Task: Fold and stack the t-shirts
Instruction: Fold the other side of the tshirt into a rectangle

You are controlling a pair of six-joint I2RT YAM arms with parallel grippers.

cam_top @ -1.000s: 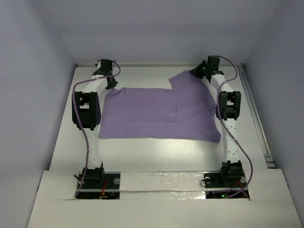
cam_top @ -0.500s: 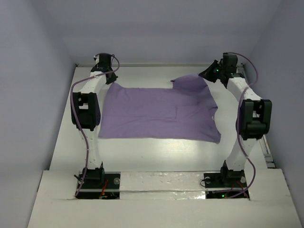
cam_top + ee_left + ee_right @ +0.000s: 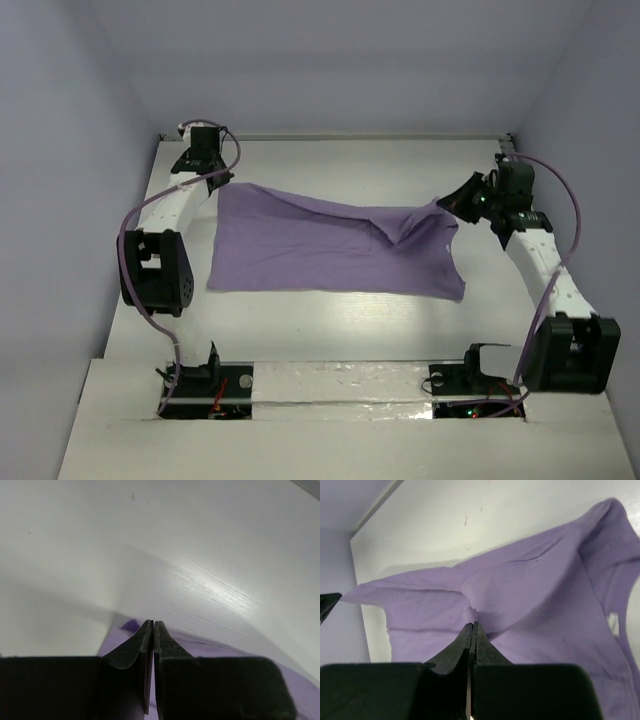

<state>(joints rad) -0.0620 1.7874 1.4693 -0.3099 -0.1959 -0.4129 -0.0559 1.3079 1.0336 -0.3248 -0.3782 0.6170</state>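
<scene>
One lavender t-shirt [image 3: 320,255] lies spread on the white table, with its far edge lifted and stretched between my two grippers. My left gripper [image 3: 218,182] is shut on the far-left corner. In the left wrist view its jaws [image 3: 153,623] are closed, with purple cloth [image 3: 118,636] just under the tips. My right gripper [image 3: 450,203] is shut on the far-right part of the shirt, held above the table. In the right wrist view [image 3: 473,624] a small pinch of cloth sits at the closed tips and the shirt [image 3: 535,595] hangs away below.
Pale walls close in the table on the left, back and right. A rail [image 3: 537,235] runs along the table's right edge. A raised white ledge [image 3: 340,380] crosses the near edge between the arm bases. A white neck label [image 3: 614,623] shows on the shirt.
My right gripper has moved right and nearer with the shirt's far-right part, drawing the far edge up and taut. My left arm's elbow has swung out left, its gripper staying at the far-left corner.
</scene>
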